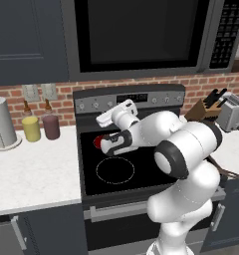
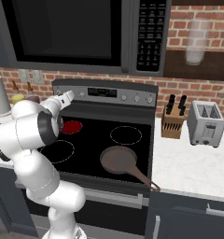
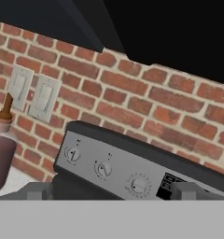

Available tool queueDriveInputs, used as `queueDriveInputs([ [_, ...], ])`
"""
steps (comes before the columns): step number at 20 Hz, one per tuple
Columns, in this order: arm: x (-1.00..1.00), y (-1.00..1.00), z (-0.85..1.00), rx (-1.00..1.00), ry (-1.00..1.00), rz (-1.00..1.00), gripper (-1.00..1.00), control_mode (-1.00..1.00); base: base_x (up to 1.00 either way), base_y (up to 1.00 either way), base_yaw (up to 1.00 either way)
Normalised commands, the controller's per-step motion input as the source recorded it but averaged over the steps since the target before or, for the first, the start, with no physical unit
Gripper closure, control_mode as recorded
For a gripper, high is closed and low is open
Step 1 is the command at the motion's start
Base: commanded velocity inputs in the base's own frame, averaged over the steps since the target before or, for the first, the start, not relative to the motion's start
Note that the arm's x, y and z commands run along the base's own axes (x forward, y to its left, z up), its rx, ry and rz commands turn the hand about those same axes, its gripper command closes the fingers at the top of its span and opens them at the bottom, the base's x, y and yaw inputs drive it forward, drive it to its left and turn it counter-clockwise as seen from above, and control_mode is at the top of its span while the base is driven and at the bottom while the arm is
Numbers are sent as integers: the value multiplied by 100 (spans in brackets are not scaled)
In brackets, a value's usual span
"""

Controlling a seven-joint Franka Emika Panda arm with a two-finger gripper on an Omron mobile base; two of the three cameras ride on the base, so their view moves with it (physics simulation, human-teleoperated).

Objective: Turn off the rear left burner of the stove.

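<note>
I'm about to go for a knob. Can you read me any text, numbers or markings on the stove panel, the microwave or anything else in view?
No text is legible.
Stove display: light characters, too blurred to read.
Knobs: small marks around them, too small to read.
Microwave keypad: rows of buttons, labels unreadable.
Bottles, toaster: no visible label.

In the left base view the arm covers most of the rear left burner [image 1: 98, 142], leaving a red sliver, and hides the right half of the stove [image 1: 114, 169]. The pincer [image 1: 104, 119] is too small there to tell how its jaws stand. In the hand view the knobs [image 3: 103, 169] carry markings too fine to read, and the display [image 3: 167, 186] is cut off, perhaps by a finger.
</note>
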Motion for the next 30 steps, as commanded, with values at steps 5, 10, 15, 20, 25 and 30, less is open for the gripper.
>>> queueDriveInputs([
  [5,0,1,-16,-1,0,0,-100,-100,0,0,0],
  [10,0,0,-16,-1,-1,0,-100,-100,0,0,0],
  [15,14,0,-5,-2,-4,-1,-100,-100,0,0,0],
  [20,19,7,-8,-6,-4,-3,-100,-100,0,0,0],
  [25,7,8,-16,-5,-4,0,-100,-100,0,0,0],
  [30,0,14,-13,-3,-1,0,-100,-100,0,0,0],
])
